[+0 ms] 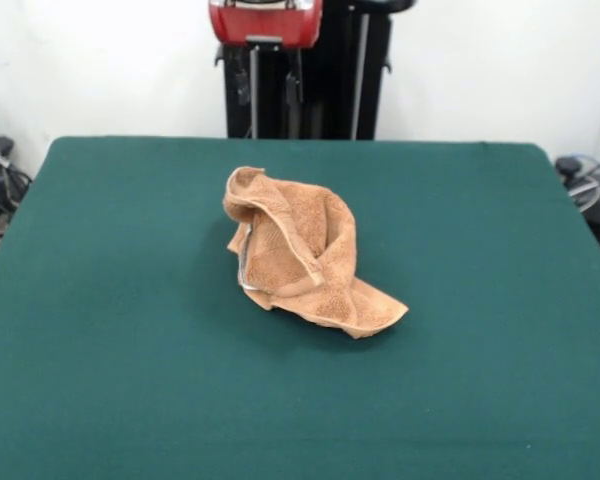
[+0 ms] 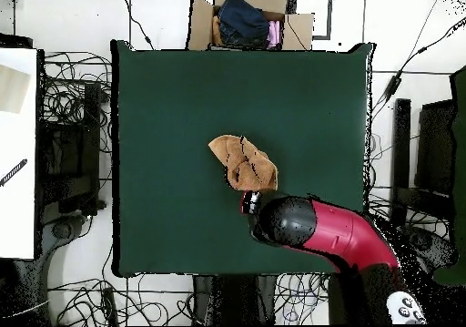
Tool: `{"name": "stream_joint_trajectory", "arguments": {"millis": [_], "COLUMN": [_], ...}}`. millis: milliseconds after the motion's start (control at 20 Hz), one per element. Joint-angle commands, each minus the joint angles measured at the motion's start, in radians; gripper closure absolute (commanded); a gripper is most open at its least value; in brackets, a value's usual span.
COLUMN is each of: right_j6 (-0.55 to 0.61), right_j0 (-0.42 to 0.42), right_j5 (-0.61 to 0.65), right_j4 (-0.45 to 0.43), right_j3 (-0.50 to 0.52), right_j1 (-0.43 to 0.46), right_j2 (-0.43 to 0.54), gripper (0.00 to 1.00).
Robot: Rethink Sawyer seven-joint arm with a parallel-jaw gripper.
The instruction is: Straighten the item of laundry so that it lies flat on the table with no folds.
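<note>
1. We see the table (image 1: 100, 330) with its dark green cloth filling most of the front view.
2. We find the towel (image 1: 302, 252) near the table's centre, crumpled into a bunched heap with several folds, 1 pointed corner reaching toward 4 o'clock in the front view.
3. A pale strip shows at the heap's 9 o'clock edge; we cannot tell what it is.
4. From overhead, the towel (image 2: 242, 162) sits just past the middle of the table (image 2: 164, 114).
5. The red and black arm (image 2: 328, 230) enters from 5 o'clock, its black head just beside the towel's lower edge.
6. The gripper is open.
7. A cardboard box (image 2: 250, 20) of clothes sits beyond the table at 12 o'clock.
</note>
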Motion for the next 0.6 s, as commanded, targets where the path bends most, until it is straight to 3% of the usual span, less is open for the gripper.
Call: {"name": "stream_joint_trajectory", "arguments": {"millis": [50, 600], "right_j6": [-0.02, -0.01], "right_j0": [0.033, 0.076], "right_j5": [0.098, 0.118], "right_j4": [-0.052, -0.074], "right_j3": [-0.002, -0.122], "right_j1": [0.053, 0.154], "right_j2": [0.068, 0.049], "gripper": [0.0, 0.0]}}
